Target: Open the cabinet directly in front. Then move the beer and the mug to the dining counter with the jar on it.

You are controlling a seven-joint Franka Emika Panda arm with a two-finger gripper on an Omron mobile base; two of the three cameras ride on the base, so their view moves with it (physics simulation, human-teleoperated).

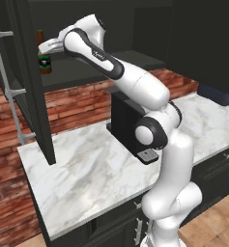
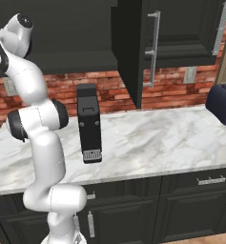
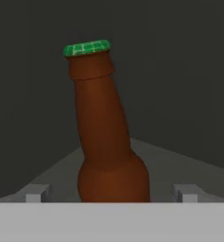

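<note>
The scene is a kitchen with a red brick wall behind a white-grey marble worktop [image 1: 87,169] on black base cabinets [image 2: 181,205]. On the worktop, nearest the base, stands a black coffee machine [image 2: 89,124], just behind the arm's lower links. A dark toaster-like appliance [image 2: 221,104] sits at the worktop's far right.

Above the worktop hangs the cabinet [image 1: 82,62], with both doors swung open. The left door [image 1: 24,77] projects toward the base cameras edge-on, its silver bar handle [image 1: 12,91] facing outward. The dark inner shelf is exposed.

The arm reaches up and to the left into the cabinet opening. The gripper [image 1: 44,47] is at shelf height with its jaws spread to full width and nothing held between them. In the hand view, the two fingertips [image 3: 35,194] rise at either side of the lower edge.

The beer [image 3: 106,137] stands on the shelf directly ahead of the gripper, centred between the fingertips and close to them. Its body lies in the gap; whether it has passed fully between the fingers cannot be told. Its long axis is upright, so it crosses the finger line at a right angle; the lean seen in the hand view likely comes from the camera's roll. The green cap is at the top. In the left base view, the beer sits just beyond the gripper, at the left of the shelf.

The coming move likely calls for a short straight advance, then closure on the bottle's body.
</note>
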